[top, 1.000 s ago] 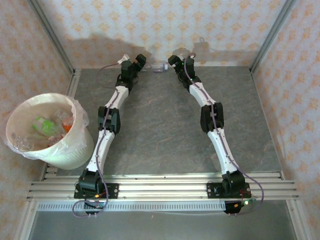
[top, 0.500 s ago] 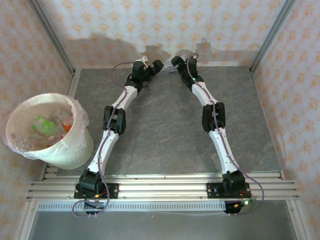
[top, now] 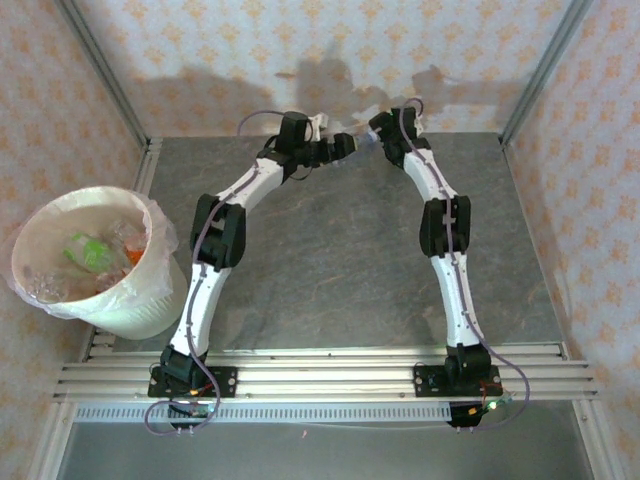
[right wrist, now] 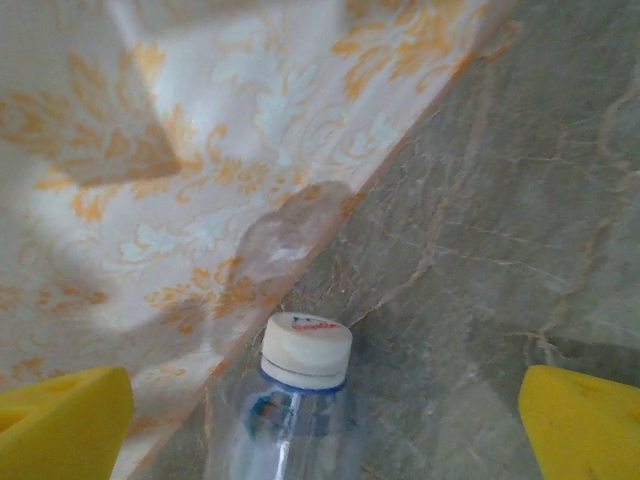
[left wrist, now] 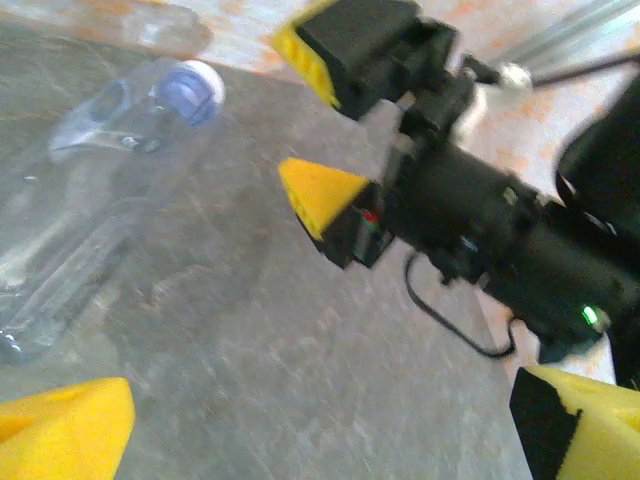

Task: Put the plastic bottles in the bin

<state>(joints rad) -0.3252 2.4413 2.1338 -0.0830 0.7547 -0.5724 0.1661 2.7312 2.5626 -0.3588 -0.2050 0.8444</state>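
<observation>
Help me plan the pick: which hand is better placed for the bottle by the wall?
Right: the bottle sits centred in the open right hand, but off-centre for the left hand.

A grey, marble-veined counter [top: 320, 270] sits enclosed on three sides by cream walls [top: 200, 50] papered with an orange floral motif, slim aluminium posts [top: 103, 75] rising at its far corners and ribbed aluminium rails [top: 330, 378] running along its near edge.

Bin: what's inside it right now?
Plastic bottles are piled inside the bin, which is lined with a bag. One has a green label, one looks orange, and several are clear. The top layer hides whatever lies underneath, so there's no full count.
</observation>
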